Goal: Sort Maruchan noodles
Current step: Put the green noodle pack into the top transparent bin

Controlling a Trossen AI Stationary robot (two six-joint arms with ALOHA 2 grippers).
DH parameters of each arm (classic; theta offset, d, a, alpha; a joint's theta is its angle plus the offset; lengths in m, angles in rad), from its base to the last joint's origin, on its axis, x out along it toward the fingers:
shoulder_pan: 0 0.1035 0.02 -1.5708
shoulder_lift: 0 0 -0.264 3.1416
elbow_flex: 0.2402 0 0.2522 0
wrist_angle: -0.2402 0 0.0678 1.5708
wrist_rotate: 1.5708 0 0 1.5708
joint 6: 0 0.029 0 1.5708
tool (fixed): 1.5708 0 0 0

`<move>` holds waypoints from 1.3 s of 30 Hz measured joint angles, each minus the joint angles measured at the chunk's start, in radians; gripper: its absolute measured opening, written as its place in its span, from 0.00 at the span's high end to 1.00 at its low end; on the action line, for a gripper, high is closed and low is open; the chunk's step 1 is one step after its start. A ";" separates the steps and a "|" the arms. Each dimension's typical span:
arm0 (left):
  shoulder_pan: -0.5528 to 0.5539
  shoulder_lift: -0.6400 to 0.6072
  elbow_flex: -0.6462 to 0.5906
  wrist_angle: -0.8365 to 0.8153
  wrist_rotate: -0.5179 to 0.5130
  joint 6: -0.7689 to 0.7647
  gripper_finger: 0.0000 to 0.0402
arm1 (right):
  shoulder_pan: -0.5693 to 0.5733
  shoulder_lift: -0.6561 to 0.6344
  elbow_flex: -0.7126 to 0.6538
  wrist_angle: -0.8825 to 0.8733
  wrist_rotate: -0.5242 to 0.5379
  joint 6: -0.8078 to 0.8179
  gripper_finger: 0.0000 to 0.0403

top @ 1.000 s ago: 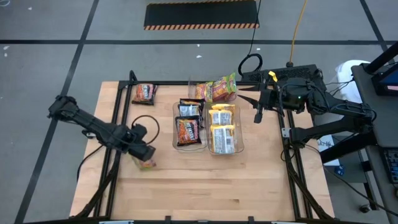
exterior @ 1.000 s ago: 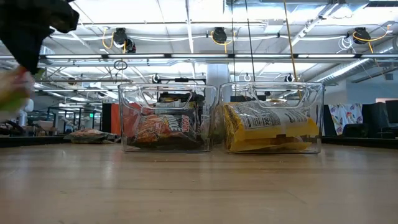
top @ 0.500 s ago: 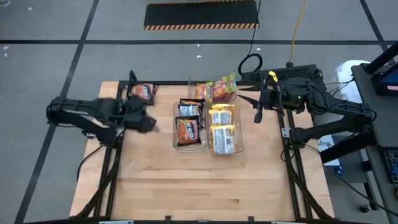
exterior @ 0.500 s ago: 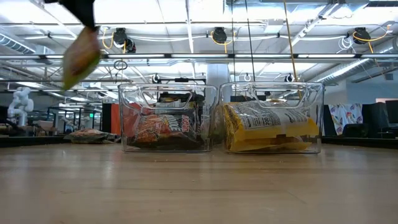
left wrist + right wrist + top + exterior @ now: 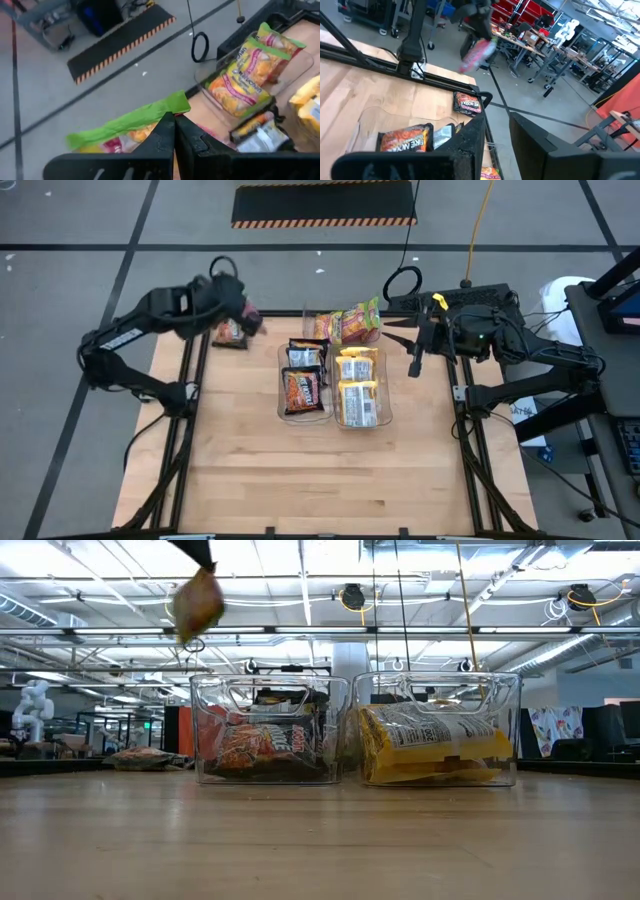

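Now the near half of the table (image 5: 330, 470) lies bare. A second ago the left gripper (image 5: 240, 308) was low over the near-left boards with a pink-green packet (image 5: 130, 122). It has since swung up and away to the far-left corner, and in the low view the packet hangs high above the wood. The wrist view shows the fingers pressed together on the packet's green edge, so the grip looks sound.

In the middle, the brown bin (image 5: 281, 380) and the yellow bin (image 5: 384, 385) stand side by side as they did, each with its own kind inside. Just behind them, the third bin (image 5: 205, 82) holds the other pink-green packets (image 5: 352, 323).

Farther left, a loose brown packet (image 5: 230, 332) lies at the table's far-left corner, almost under the raised gripper. The right gripper (image 5: 497, 132) waits at the far-right edge with its fingers apart, unmoved.

The lift appears done and the carry under way. The held packet is well left of the third bin, so I judge a rightward move over that bin is still needed before release. The loose brown packet remains to be sorted.
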 joint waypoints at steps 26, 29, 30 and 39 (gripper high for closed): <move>0.277 0.397 0.056 0.415 0.410 0.640 1.00 | -0.010 0.142 0.000 0.100 0.001 0.098 0.79; 0.287 0.422 0.056 0.462 0.438 0.666 1.00 | -0.023 0.160 0.000 0.100 0.004 0.098 0.79; 0.290 0.427 0.055 0.477 0.450 0.674 1.00 | -0.027 0.166 0.000 0.105 0.004 0.098 0.79; 0.298 0.432 0.055 0.620 0.520 0.763 1.00 | -0.074 0.180 0.000 0.120 0.004 0.120 0.79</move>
